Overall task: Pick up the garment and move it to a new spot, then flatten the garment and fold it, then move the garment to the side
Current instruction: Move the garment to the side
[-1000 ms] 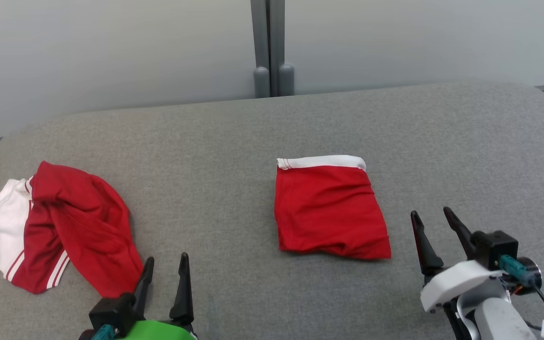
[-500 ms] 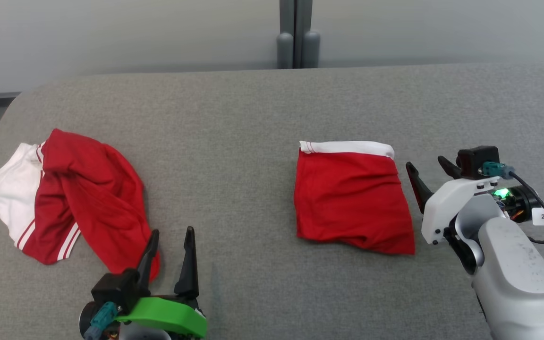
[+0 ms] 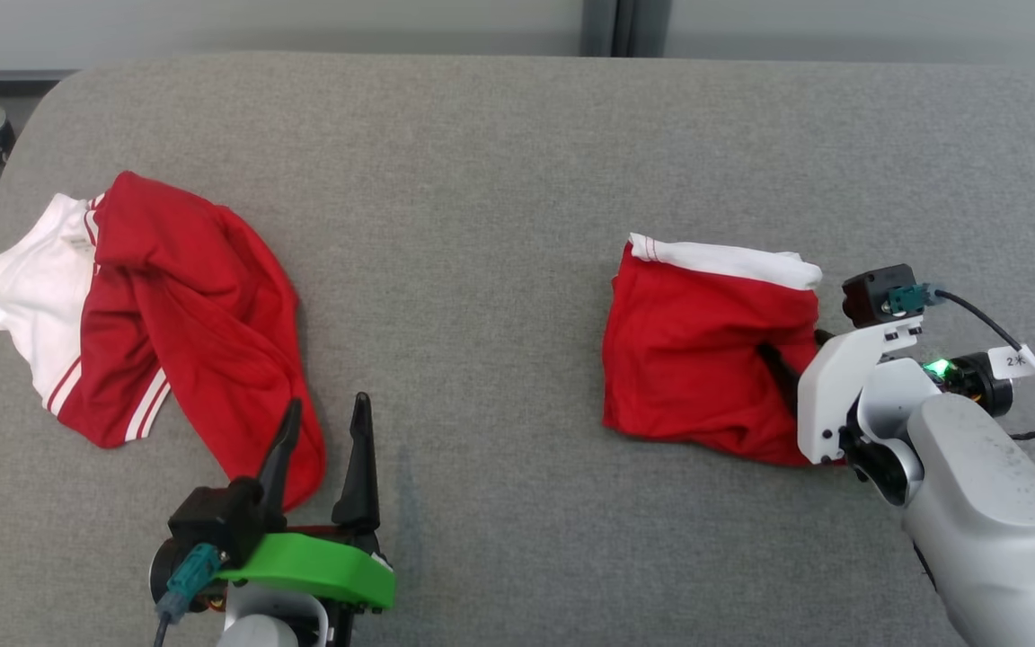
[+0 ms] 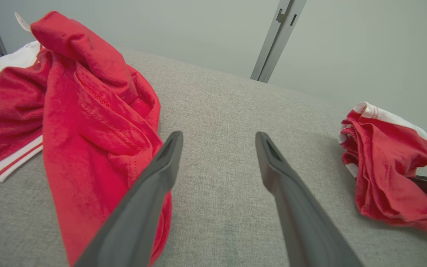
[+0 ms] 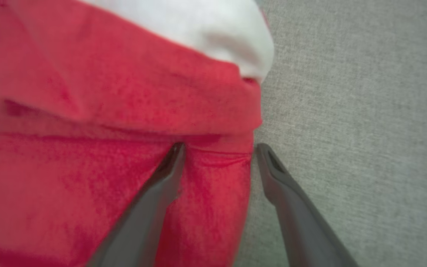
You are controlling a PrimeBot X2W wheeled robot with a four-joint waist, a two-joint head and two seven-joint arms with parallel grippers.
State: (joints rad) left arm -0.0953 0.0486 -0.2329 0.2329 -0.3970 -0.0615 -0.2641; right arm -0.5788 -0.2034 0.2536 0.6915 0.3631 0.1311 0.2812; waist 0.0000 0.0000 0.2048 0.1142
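Right wrist view, blurred: right gripper (image 5: 217, 148) jaws wide astride folded garment (image 5: 87, 92) edge; left gripper (image 4: 219, 134) jaws wide.

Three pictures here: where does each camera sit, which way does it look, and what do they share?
Head view: on the head, looking down at the grey surface, crumpled garment, folded garment; left gripper and right gripper show, open.
Left wrist view: on the left wrist, looking along its fingers, low across the surface at both garments.
Right wrist view: on the right wrist, close on the folded garment's edge, fingers straddling it.
Shared: all three show the folded garment.
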